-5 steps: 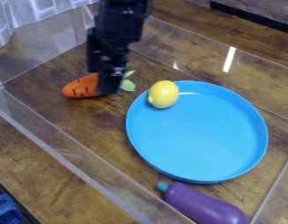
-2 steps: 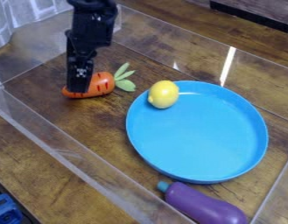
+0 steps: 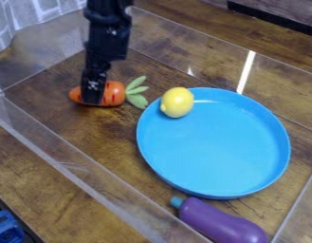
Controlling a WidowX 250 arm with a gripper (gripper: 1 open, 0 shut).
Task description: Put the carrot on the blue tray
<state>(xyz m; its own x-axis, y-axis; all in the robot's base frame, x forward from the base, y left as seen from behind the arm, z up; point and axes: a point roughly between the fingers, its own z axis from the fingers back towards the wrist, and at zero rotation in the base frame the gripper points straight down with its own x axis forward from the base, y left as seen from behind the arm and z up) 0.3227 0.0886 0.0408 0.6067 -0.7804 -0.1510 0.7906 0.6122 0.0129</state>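
Zero carrots on the tray so far, so I'd call this the early part: claw at the carrot, with the grip, lift, carry and drop all left to do.

Going left to right: down in the bottom left corner of the view there's a blue patterned thing [image 3: 8, 229], only partly in frame, no idea what it is. It looks well out of the way. Next comes the carrot [image 3: 114, 93], lying on the wooden table [image 3: 228, 59] toward its left edge, leaves pointing right toward the lemon. The claw [image 3: 101, 86] is right down at it, fingers apart, one in front of the orange body. Looks open to me, no grip yet, though I can't tell if a finger is touching.

Then the yellow lemon [image 3: 177, 102], at the upper left rim of the blue tray [image 3: 216, 145]. Can't tell if it's inside or sitting on the rim. That's the main nuisance imo: a low, straight carry to the right could bump it, so lift first or swing round the near side. Rest of the tray has loads of bare room.

Last, the purple eggplant [image 3: 222, 222] is just beside the tray's near side, toward the bottom right. Shouldn't bother anyone.
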